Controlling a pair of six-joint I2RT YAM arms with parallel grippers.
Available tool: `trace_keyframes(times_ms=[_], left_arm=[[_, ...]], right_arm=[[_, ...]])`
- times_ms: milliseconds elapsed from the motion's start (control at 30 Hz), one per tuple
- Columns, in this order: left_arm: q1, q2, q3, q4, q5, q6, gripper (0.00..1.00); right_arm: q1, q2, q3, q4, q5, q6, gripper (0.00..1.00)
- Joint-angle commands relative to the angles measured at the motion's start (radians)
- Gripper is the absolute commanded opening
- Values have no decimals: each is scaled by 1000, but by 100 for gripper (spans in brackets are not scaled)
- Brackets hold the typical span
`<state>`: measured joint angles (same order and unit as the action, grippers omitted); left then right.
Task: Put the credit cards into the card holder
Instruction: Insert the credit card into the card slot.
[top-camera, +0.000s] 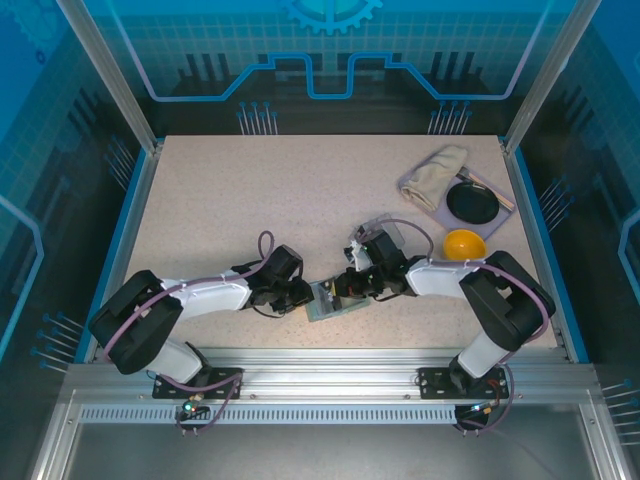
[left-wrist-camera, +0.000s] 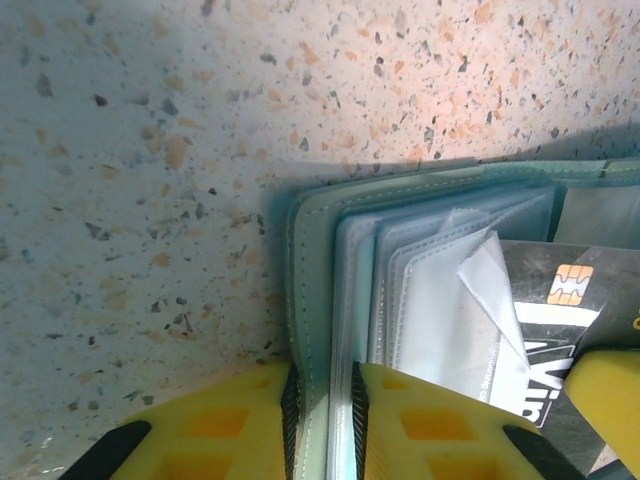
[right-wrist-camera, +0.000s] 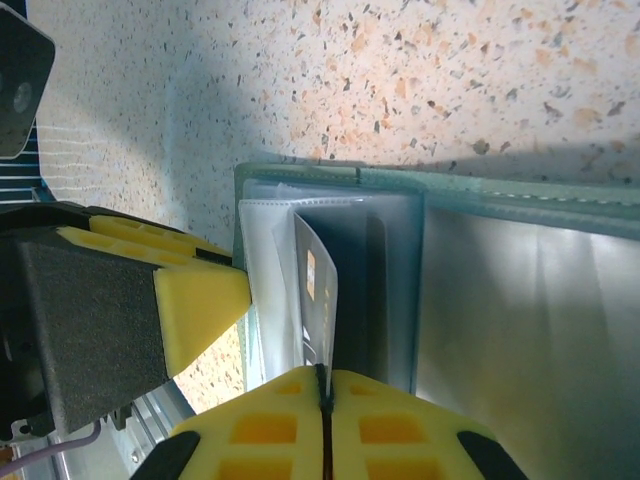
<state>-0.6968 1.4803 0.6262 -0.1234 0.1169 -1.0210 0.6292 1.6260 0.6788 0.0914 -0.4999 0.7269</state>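
The grey-green card holder (top-camera: 333, 300) lies open near the table's front edge, between both arms. My left gripper (left-wrist-camera: 325, 420) is closing on its left cover and a clear sleeve edge (left-wrist-camera: 352, 300). In the right wrist view the card holder (right-wrist-camera: 520, 290) shows its teal inside and clear sleeves. My right gripper (right-wrist-camera: 323, 400) is shut on a dark credit card (right-wrist-camera: 322, 290) with a gold chip, held on edge with its far end among the clear sleeves. The same credit card (left-wrist-camera: 560, 300) shows in the left wrist view, beside a yellow finger (left-wrist-camera: 608, 390) of the right gripper.
A small clear plastic box (top-camera: 388, 232) sits just behind the right gripper (top-camera: 352, 285). At the back right lie a beige cloth (top-camera: 437, 172), a black dish (top-camera: 474, 203) and an orange bowl (top-camera: 464, 244). The left gripper's finger (right-wrist-camera: 195, 300) is close on the left.
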Motion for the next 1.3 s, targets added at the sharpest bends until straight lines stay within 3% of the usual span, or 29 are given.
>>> trace_keyframes(times_ms=[0,233,467,633,767,867,1033,1133,1267], left_arm=[[-6,24,21,7,-20,-5,22],[-7,23,30,-1,-22,-4,20],[-6,8,21,7,-16,-22,19],[-6,-19,-1,20,-17,-47,20],[-6,-66,-8,-4,-43,-40,22],[-7,-114,-8,-50,-79,-28,27],[-4,-175,-9,-101,-106,-16,41],[7,-173,-12,-95,-87,-19,50],[23,-139,-6,-59,-33,-27,59]], right_arm=[[-5,59,12,-74,-65,-22,7],[24,97,33,-27,-74,22,9],[73,95,-1,69,40,169,10],[92,60,-16,68,102,203,13],[87,6,5,-39,112,138,20],[82,-96,43,-199,172,47,34],[72,-240,130,-510,420,-121,57],[56,-236,174,-628,545,-185,69],[28,-172,195,-667,548,-226,76]])
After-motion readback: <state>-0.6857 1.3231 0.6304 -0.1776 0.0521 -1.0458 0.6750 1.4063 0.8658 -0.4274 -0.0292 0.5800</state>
